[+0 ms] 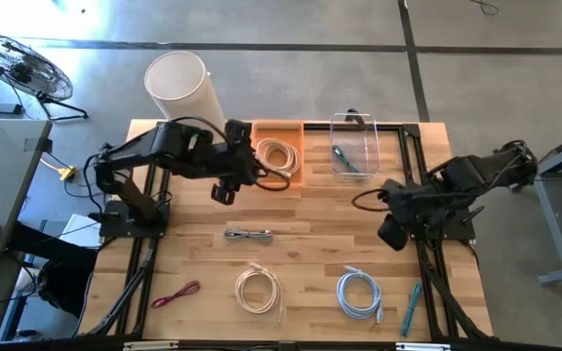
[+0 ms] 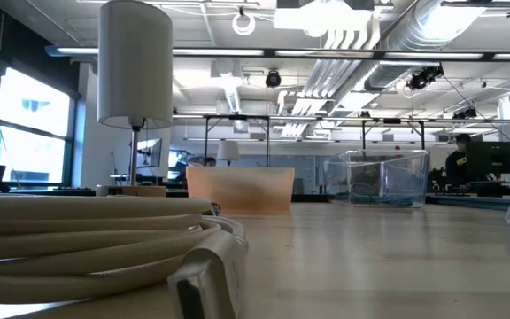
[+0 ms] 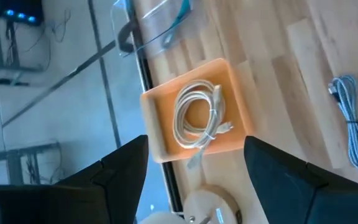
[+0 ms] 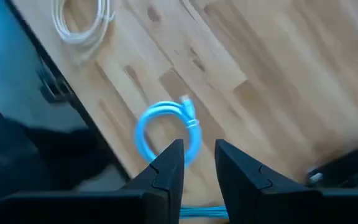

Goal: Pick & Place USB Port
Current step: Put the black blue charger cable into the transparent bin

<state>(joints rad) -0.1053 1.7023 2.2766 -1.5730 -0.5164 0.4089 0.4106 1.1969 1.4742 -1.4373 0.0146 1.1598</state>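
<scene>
**Clear of the orange bin, now line up on the next cable**

The left end effector hangs high above the surface at the left side of the orange bin, fingers spread wide and holding nothing. The left wrist view looks down between them onto the bin, where a cream coiled cable lies inside — its connector end reaches toward the bin's near wall. Judging by that, this cable counts as placed, and the step in hand is to move on to another pick.

To do that well, I would not need to lift first, as the fingers are already well above the bin's rim and the coil. The nearest loose piece is the grey bundled cable, lying flat near the middle of the surface. Approach it from above with the fingers set across its narrow bundle, not along it — a long, thin bundle will likely slip out of a lengthwise grip.

The right end effector moves over the right side of the surface, fingers a little apart and empty, with the blue coiled cable beneath it. A clear bin stands beside the orange one, with something teal inside.
</scene>
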